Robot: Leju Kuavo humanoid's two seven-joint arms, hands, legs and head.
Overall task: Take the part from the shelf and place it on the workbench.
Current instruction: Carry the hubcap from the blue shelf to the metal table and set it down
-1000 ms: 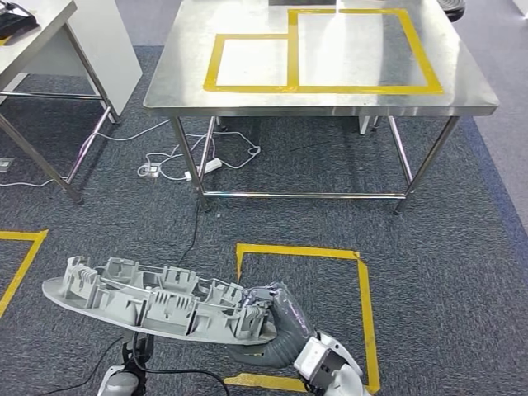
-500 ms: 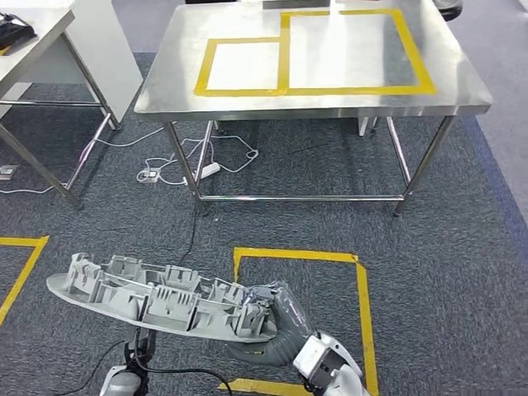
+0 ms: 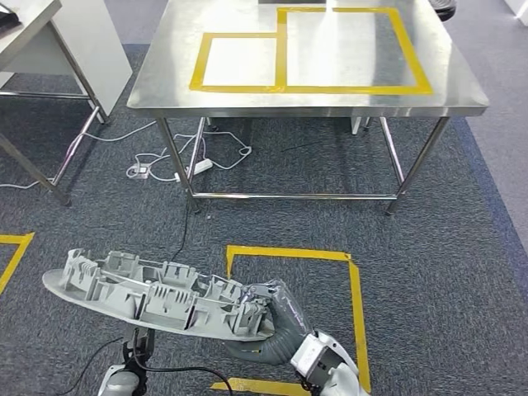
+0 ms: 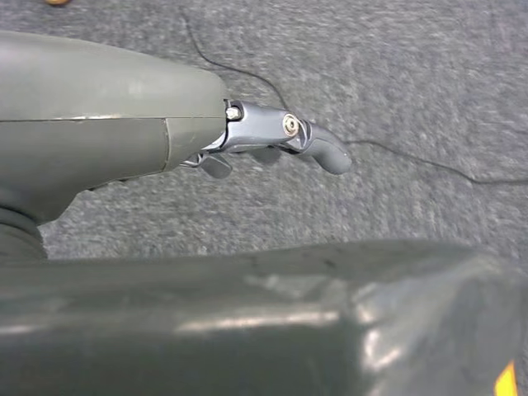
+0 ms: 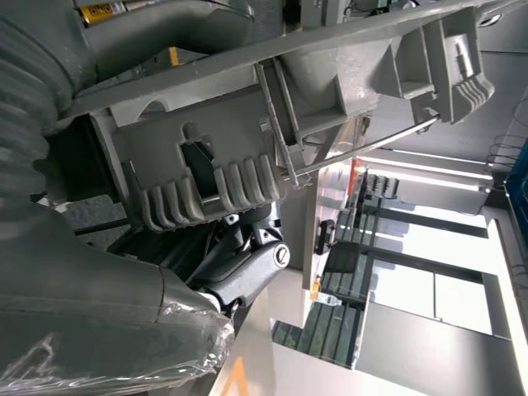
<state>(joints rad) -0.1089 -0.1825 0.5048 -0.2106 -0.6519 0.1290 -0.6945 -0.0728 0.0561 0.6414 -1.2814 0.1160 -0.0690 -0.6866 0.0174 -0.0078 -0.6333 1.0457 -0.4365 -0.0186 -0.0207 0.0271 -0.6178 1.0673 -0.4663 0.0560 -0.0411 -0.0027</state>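
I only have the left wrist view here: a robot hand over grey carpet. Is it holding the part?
Observer: No. The left robot hand holds nothing; the right robot hand grips the long grey plastic part at one end.
Operator: Is the part on the workbench yet?
Observer: Not yet. The steel workbench stands ahead across the carpet, and the part is held above the floor.
Operator: Anything marked on the bench top?
Observer: Two adjoining yellow tape rectangles, nothing inside them.
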